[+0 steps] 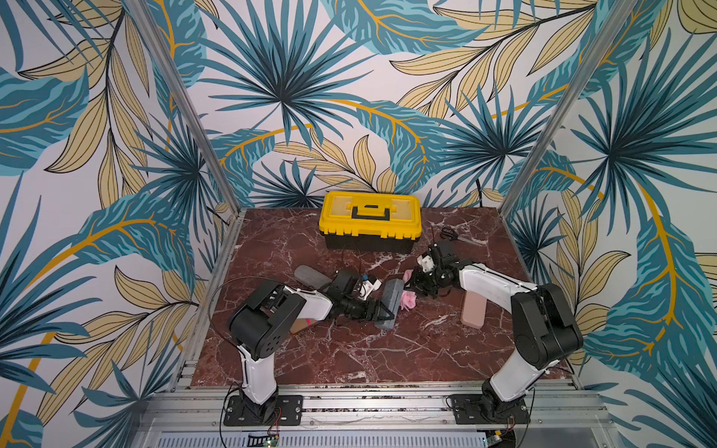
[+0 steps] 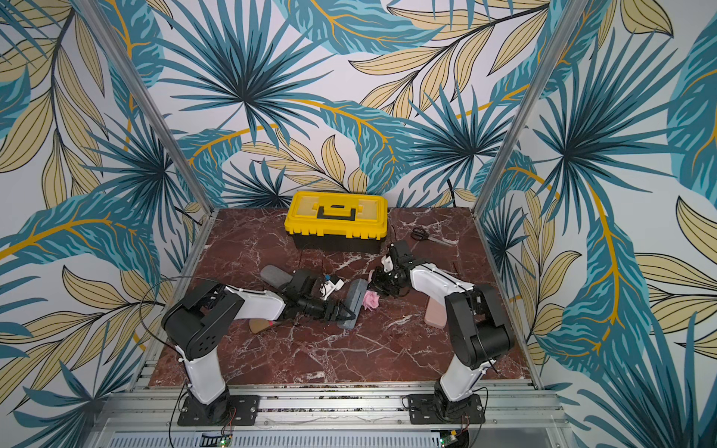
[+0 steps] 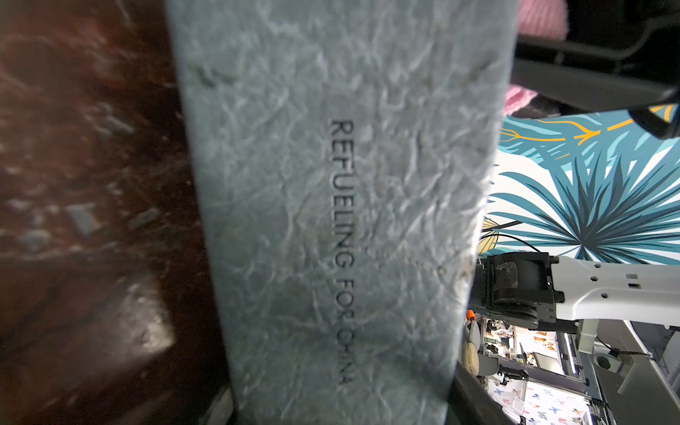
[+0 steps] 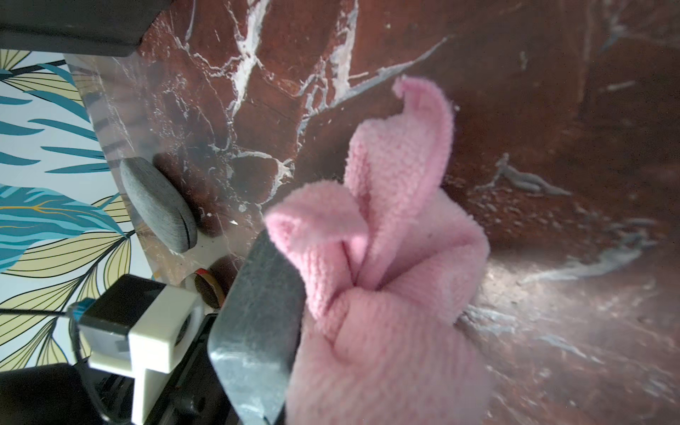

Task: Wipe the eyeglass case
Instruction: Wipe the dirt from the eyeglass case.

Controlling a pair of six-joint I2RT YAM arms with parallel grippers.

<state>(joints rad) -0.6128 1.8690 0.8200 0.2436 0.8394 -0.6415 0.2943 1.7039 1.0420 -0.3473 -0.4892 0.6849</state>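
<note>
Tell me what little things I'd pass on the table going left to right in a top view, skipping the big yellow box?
flat gray case → gray eyeglass case gripped by the left gripper → pink cloth pinched in the right gripper → pink case

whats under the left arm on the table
A tan rounded object with a red edge peeks out on the marble table. The left arm covers the rest, so I cannot identify it.
</note>
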